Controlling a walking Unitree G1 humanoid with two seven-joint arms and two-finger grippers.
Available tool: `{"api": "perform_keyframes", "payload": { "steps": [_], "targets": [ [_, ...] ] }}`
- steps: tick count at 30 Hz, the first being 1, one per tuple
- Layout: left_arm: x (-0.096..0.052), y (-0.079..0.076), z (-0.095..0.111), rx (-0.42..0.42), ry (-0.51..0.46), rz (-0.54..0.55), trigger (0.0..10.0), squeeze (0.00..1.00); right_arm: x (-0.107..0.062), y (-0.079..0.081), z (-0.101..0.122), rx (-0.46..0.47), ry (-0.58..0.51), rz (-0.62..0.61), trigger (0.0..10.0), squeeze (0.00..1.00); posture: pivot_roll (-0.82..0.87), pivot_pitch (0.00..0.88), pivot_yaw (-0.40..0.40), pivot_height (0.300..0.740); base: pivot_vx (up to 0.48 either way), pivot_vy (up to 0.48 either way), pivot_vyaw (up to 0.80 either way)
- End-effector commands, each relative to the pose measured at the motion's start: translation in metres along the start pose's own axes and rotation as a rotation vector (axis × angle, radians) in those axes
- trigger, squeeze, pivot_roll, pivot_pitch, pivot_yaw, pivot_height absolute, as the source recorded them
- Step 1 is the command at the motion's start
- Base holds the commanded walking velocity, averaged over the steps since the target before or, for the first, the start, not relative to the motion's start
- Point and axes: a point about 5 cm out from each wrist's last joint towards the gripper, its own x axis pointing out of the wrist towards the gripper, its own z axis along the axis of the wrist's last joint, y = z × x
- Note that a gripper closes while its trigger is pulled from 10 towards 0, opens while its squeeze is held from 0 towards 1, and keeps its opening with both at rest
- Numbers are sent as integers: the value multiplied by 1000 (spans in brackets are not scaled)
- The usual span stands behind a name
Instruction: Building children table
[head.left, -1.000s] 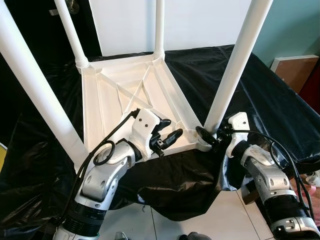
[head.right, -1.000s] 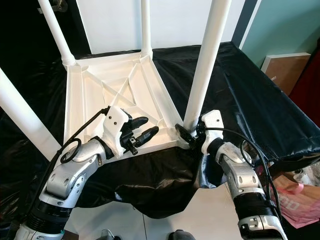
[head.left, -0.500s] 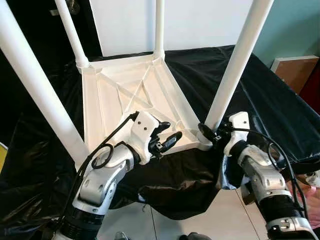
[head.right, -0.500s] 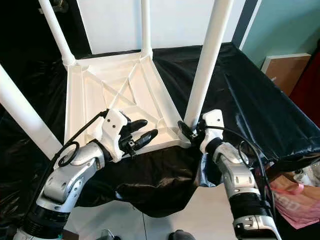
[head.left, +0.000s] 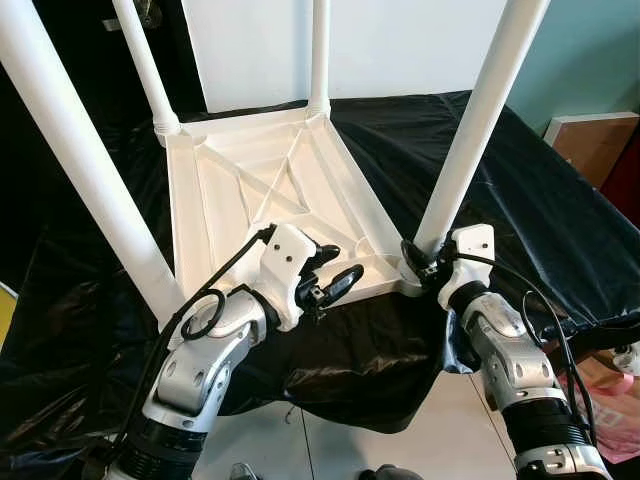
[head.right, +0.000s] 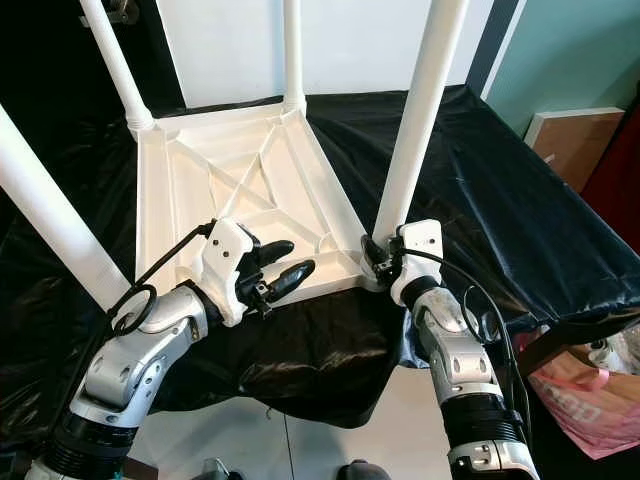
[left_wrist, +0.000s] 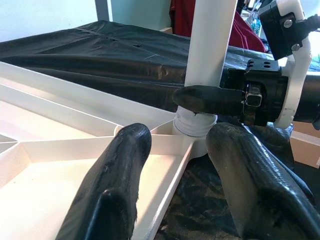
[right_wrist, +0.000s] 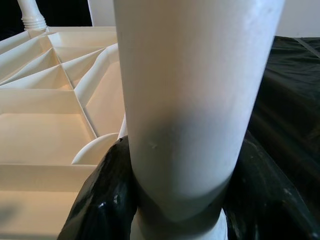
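The white ribbed plastic children's table (head.left: 270, 190) lies upside down on the black-sheeted worktop (head.left: 520, 190), four legs up. The right gripper (head.right: 378, 256) has its jaws closed around the base of the near white tubular leg (head.left: 470, 130), seemingly seating it; next comes twisting it tight. The left gripper (head.left: 335, 270) hovers at the rim, jaws open.

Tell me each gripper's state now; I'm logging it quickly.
Left gripper: open, empty, over the upturned white plastic table top.
Right gripper: shut on the near-right round white plastic table leg.

Four upright white legs (head.left: 475, 130) fence the upturned tabletop (head.left: 270, 200); open room lies between them, the right hand (head.left: 415, 262) blocking the near-right corner.
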Motion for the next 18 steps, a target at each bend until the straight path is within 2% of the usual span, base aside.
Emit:
{"api": "perform_keyframes", "payload": {
  "steps": [1, 4, 5, 6, 9, 18],
  "targets": [
    [-1, -1, 0, -5, 6, -10, 10000, 0, -6, 7, -13, 38, 48, -223, 10000, 0, -115, 72, -27, 740, 0, 0, 0],
    [-1, -1, 0, -5, 6, -10, 10000, 0, -6, 7, -13, 38, 48, -223, 10000, 0, -115, 72, -27, 740, 0, 0, 0],
    [-1, 0, 0, -5, 5, -9, 10000, 0, -7, 15, -15, 63, 54, -311, 10000, 0, -113, 72, -25, 740, 0, 0, 0],
    [-1, 0, 1, -7, 5, -9, 10000, 0, -6, 23, -16, 73, 52, -347, 10000, 0, -114, 72, -23, 740, 0, 0, 0],
    [-1, -1, 1, -8, 6, -14, 10000, 0, -4, 28, -14, 83, 40, -352, 10000, 0, -115, 74, -22, 740, 0, 0, 0],
    [-3, 0, 1, -7, 11, -13, 10000, 0, -6, 29, -11, 69, 22, -350, 10000, 0, -115, 72, -22, 740, 0, 0, 0]
  ]
}}
